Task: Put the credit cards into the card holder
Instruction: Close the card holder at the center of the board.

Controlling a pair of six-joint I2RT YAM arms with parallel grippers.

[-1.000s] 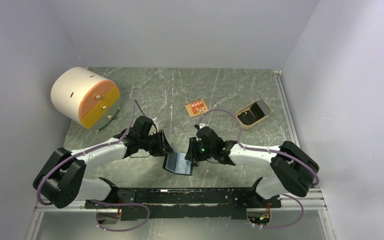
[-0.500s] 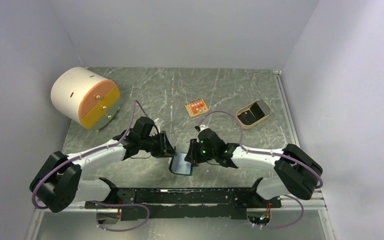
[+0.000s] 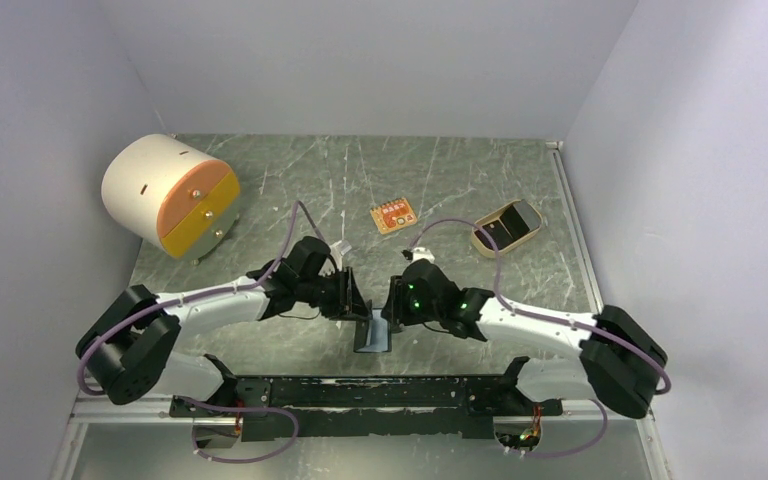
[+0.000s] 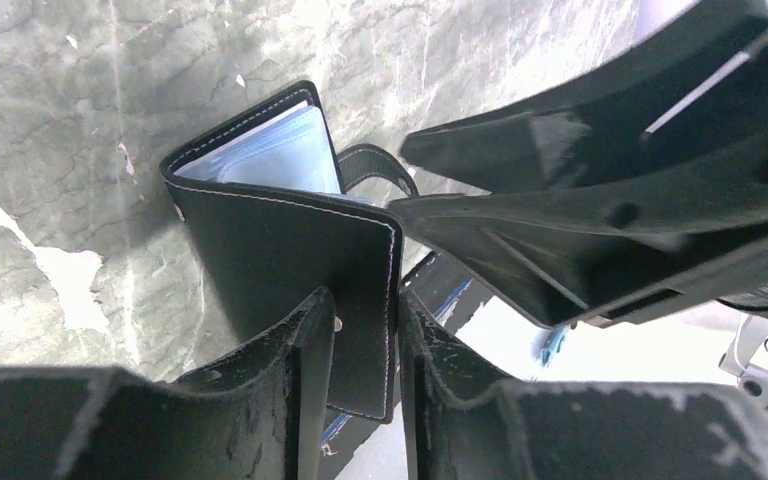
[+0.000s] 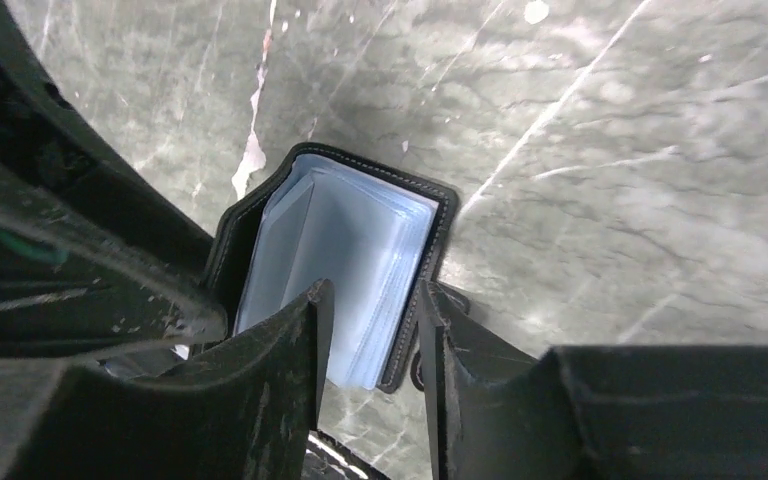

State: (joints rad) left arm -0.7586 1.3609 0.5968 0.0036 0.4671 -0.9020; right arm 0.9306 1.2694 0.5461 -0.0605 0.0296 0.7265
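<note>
The card holder (image 3: 371, 334), a black wallet with bluish inner pockets, stands about half folded at the table's front centre, between both grippers. My left gripper (image 3: 358, 306) is part open around its black outer cover (image 4: 290, 250). My right gripper (image 3: 390, 306) is opening around the other cover together with some pocket sheets (image 5: 345, 240). The snap tab (image 4: 375, 165) sticks out on the right. The credit cards (image 3: 501, 235) lie dark in the tan oval tray (image 3: 526, 211) at the back right, away from both grippers.
A white cylinder with an orange and yellow drawer face (image 3: 168, 195) stands at the back left. A small orange board (image 3: 392, 215) lies at mid-back. A black rail (image 3: 360, 390) runs along the near edge, just below the wallet.
My left gripper has moved toward the right one. The wallet, spread open a second ago, is now about half folded between them and has shifted slightly right.
</note>
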